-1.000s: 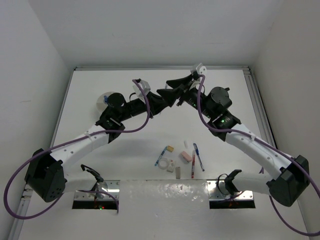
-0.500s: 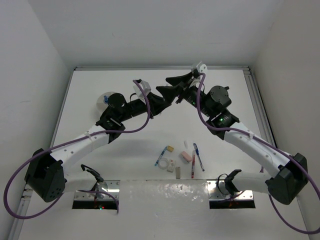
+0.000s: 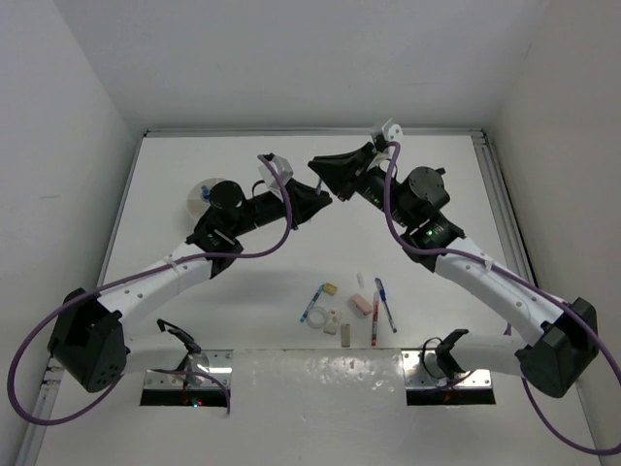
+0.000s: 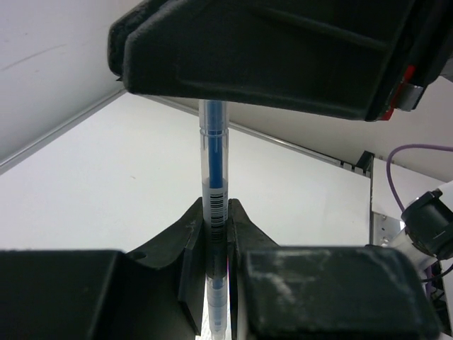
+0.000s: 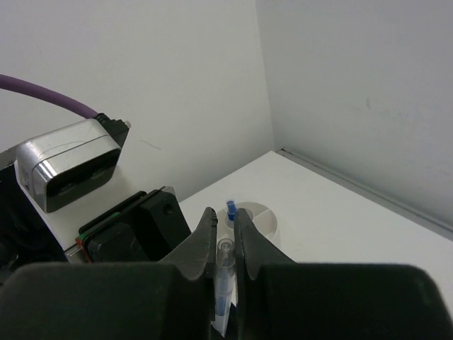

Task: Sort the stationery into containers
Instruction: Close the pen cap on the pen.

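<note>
A clear-barrelled blue pen [image 4: 214, 163] is held in mid-air over the far middle of the table. My left gripper [image 4: 214, 212] is shut on its lower barrel, near the barcode. My right gripper [image 5: 225, 219] is shut on the pen's clear end [image 5: 226, 256] from the opposite side. In the top view the two grippers meet tip to tip, left gripper [image 3: 312, 196] and right gripper [image 3: 326, 173]. The round white divided container [image 5: 263, 218] lies beyond, with a blue-capped bottle [image 5: 230, 208] in it. The remaining stationery [image 3: 349, 306] lies near the front edge.
The pile holds a blue pen [image 3: 314, 303], a tan block [image 3: 331, 288], a tape ring [image 3: 318, 319], a pink eraser [image 3: 360, 304], a red pen [image 3: 375, 328] and another blue pen [image 3: 387, 305]. The container [image 3: 197, 194] is partly hidden by the left arm.
My right gripper's jaws, open a second ago, have shut on the pen that the left gripper holds. The left gripper has stayed shut and in place.
</note>
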You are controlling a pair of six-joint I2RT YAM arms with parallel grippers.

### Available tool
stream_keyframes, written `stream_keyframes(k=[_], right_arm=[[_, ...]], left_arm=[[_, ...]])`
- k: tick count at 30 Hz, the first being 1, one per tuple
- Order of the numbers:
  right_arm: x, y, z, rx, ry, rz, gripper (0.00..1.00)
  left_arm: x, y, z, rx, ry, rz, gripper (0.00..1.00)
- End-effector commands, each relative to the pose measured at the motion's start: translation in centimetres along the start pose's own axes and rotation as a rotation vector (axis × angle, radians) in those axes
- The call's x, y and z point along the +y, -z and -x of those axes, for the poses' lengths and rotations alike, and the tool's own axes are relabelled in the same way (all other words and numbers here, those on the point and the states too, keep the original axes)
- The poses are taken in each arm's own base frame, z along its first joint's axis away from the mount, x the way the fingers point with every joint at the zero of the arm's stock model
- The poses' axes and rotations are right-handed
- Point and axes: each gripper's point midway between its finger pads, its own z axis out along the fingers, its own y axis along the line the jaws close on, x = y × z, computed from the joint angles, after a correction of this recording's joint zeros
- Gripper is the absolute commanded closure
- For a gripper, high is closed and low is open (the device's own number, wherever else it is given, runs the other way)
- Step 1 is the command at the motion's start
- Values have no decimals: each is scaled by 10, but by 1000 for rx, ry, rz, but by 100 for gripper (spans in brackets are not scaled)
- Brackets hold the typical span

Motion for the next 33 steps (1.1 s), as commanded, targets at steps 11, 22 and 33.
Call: stream_keyframes(k=[11,22,33], right_arm=[[3,17,-49,110,50,-28,100],[-3,40,-127,278,67,-103,100],[3,60,-168,353,-3,-106,100]], left_arm=[[0,-2,55,-154,-72,-18,100],[1,-4,69,-188,-111,-49,100],[8,1,75,-207,-124,-23,100]])
